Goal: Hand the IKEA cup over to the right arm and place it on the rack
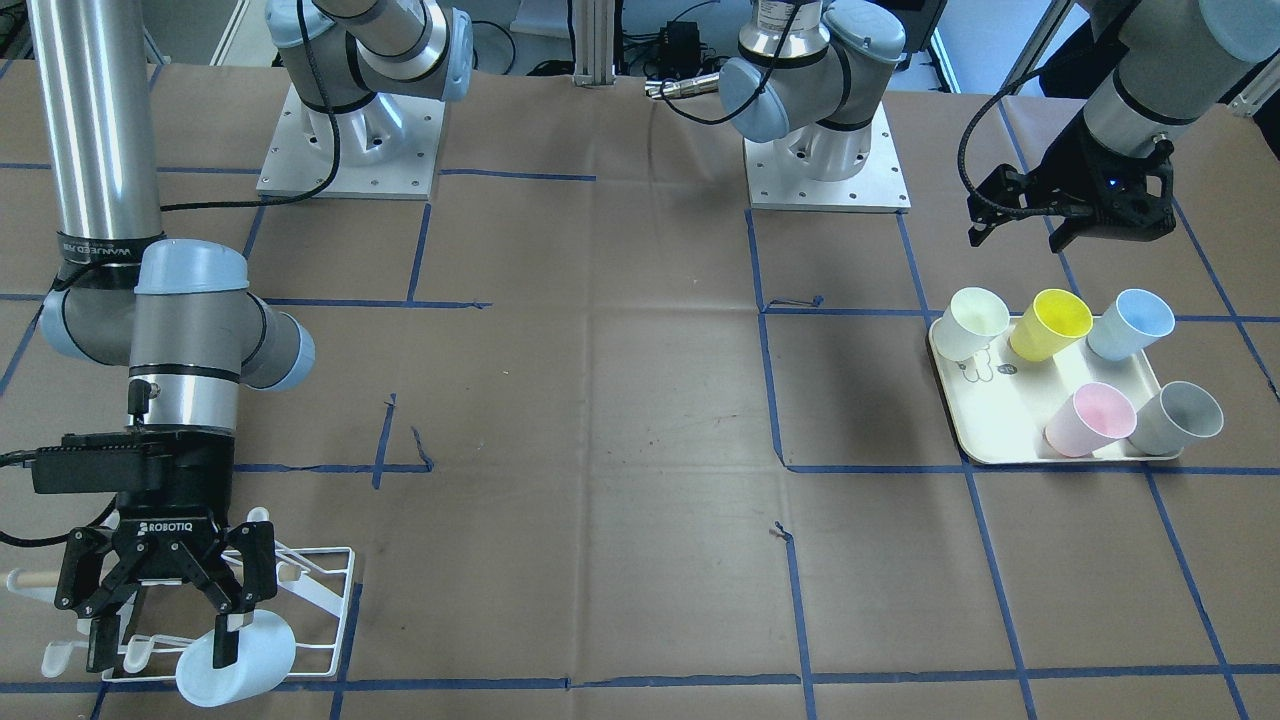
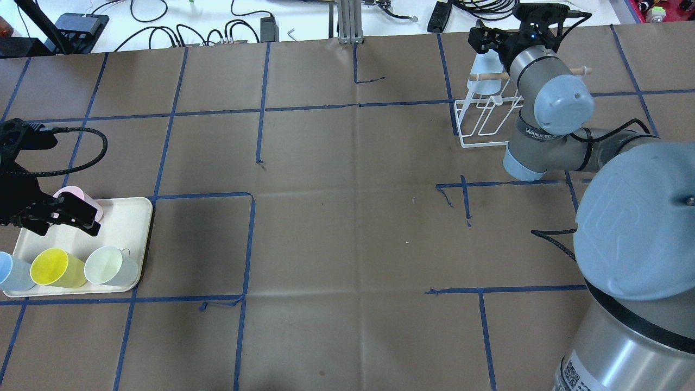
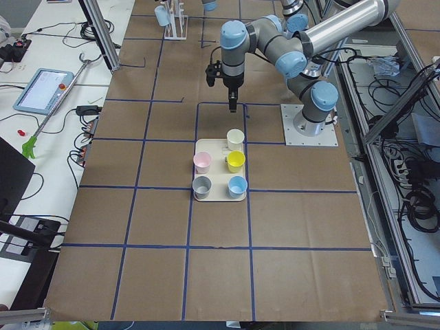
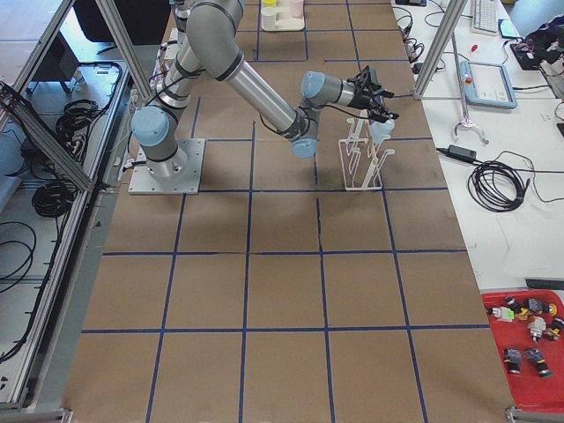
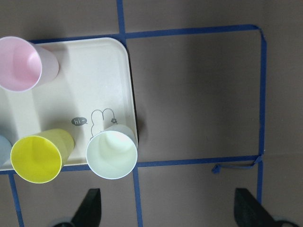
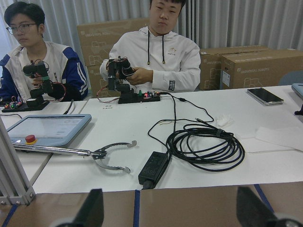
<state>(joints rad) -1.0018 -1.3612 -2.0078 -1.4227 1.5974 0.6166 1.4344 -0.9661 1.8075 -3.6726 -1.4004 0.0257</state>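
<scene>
One pale blue cup (image 1: pixel 258 650), tilted, hung on a prong at the 12 o'clock end of the rack (image 1: pixel 315 597) as seen from overhead, close by the wooden dowel (image 2: pixel 488 76). Seems placed already, though seated none too deeply, to judge by the lean.

Right tool (image 1: pixel 163 645) spread wide around that end of the rack, grasping nothing; fingertips far apart and bare in the wrist view. From the front, one finger (image 1: pixel 228 640) drawn across the cup's wall; touching or merely in front, cannot tell. Other finger down among the low prongs, at 9 o'clock of the cup in that view.

Main hazard on pulling away: a finger hooking the rim or brushing the wall, lifting so light a cup off its prong and sending it rolling over the counter (image 1: pixel 620 400). Likelier with a sideways or slanted retreat; safer straight back along the tool's own axis, without closing. Second hazard: a snag on the thin wire, enough to shove or tip the rack and shake the cup loose. Third, lesser: slipping off unaided if held only near the rim.

Left tool (image 5: pixel 170 213) open too and empty, hanging over the tray (image 1: pixel 1000 425) at 8 o'clock of the counter from overhead, well apart from the rack at 1 o'clock. Five spare cups (image 1: pixel 1090 418) standing there; no threat to the placed one, but a low descent could knock those over.
</scene>
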